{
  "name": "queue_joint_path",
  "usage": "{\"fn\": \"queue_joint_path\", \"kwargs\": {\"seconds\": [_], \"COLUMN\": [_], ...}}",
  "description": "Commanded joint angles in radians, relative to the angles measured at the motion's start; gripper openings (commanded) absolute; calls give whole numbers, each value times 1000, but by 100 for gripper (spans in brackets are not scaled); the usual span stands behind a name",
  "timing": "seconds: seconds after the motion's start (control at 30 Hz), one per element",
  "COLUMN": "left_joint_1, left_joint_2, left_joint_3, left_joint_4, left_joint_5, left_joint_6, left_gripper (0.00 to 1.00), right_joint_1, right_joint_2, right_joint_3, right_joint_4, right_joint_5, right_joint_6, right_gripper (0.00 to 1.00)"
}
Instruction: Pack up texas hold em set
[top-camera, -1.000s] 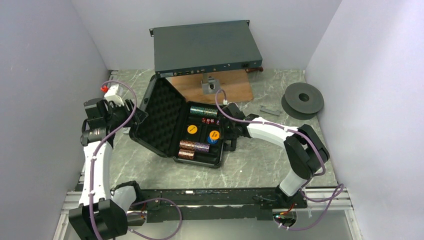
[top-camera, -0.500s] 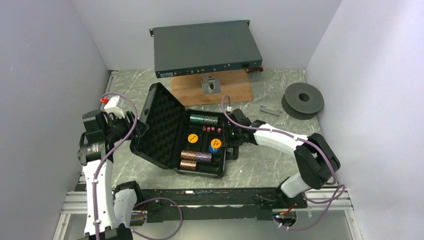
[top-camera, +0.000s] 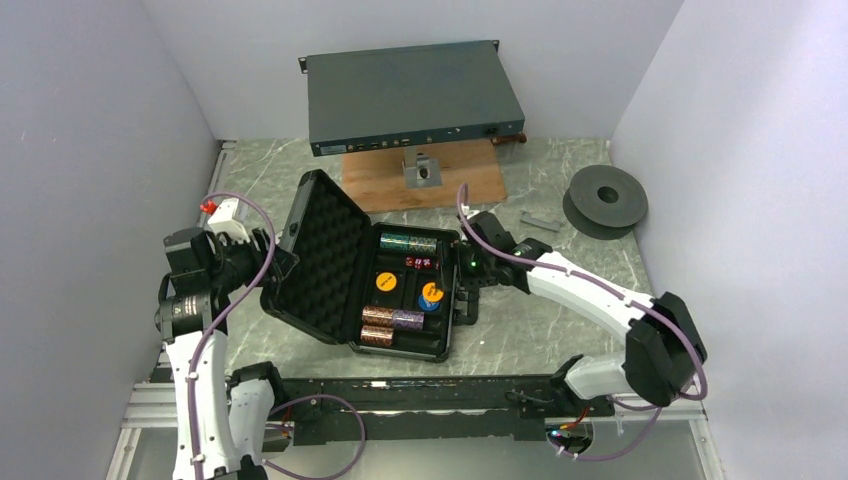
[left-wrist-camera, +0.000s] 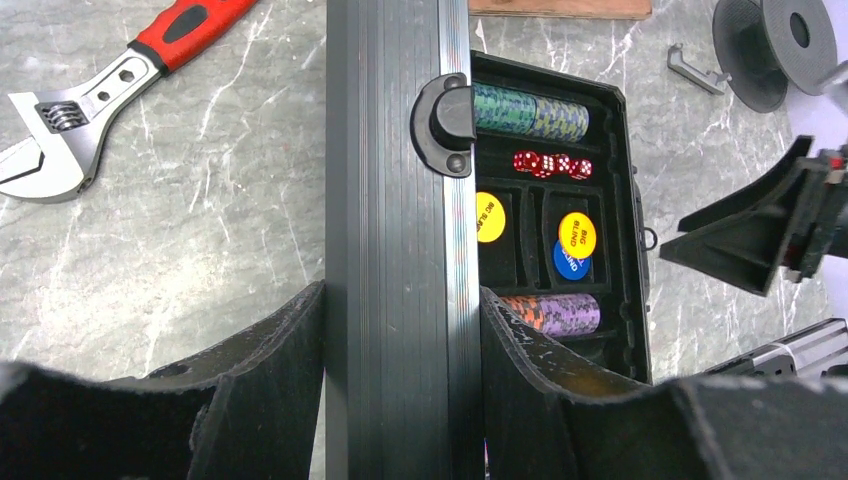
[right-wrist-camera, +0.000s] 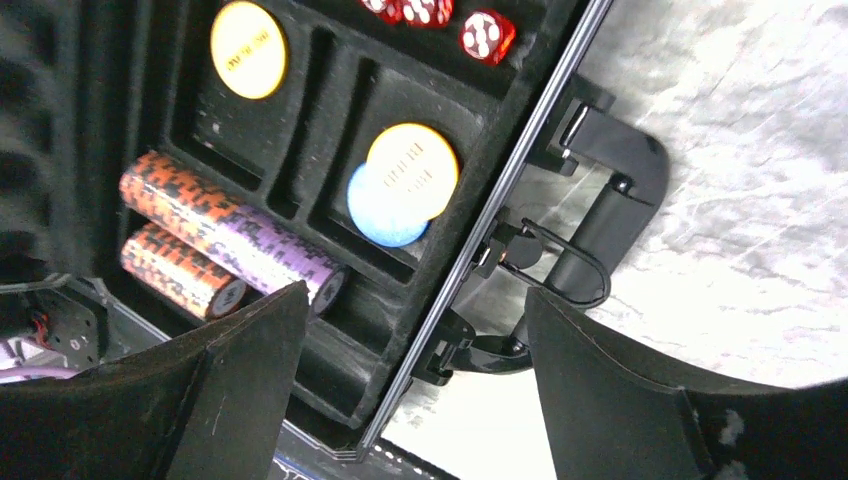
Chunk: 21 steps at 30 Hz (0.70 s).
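Poker case (top-camera: 398, 349) is set open in the middle of the table, its foam-lined lid (top-camera: 320, 250) tilted up on the left. The lid's outer edge is clamped between the fingers of the left gripper (left-wrist-camera: 397, 300). The right gripper (right-wrist-camera: 415, 295) is held with its fingers wide apart over the case's right rim, nothing gripped.

Closing is judged to be the step in hand, since the chips and dice lie in their compartments. The lid should be swung over on its hinge in one slow arc, and the right gripper drawn clear of the rim first (a pinched finger would stop the latches from meeting).

From the right wrist the handle (right-wrist-camera: 585, 240) and the yellow disc (right-wrist-camera: 412, 170) overlapping a blue one (right-wrist-camera: 385, 215) are shown closely, beside the chip stacks (right-wrist-camera: 230, 235). From the left wrist a latch (left-wrist-camera: 450, 125), the red dice (left-wrist-camera: 552, 164) and a wrench (left-wrist-camera: 90, 110) on the table are made out.
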Motion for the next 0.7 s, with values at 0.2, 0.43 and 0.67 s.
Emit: {"fn": "queue_joint_path", "kwargs": {"seconds": [0.2,0.43,0.67], "left_joint_1": [-37,-135,-253], "left_joint_2": [-3,10,18], "left_joint_3": [76,87,125], "left_joint_4": [130,145,148], "left_joint_5": [238,220,157], "left_joint_6": [-80,-102,-131], "left_gripper": [45,56,66], "right_joint_1": [-6,-18,-19], "right_joint_2": [-203,-250,-263], "right_joint_3": [71,49,46], "right_joint_4": [-118,-126,-130], "right_joint_5": [236,269,274], "right_joint_6": [32,41,37], "right_gripper": [100,100,100]}}
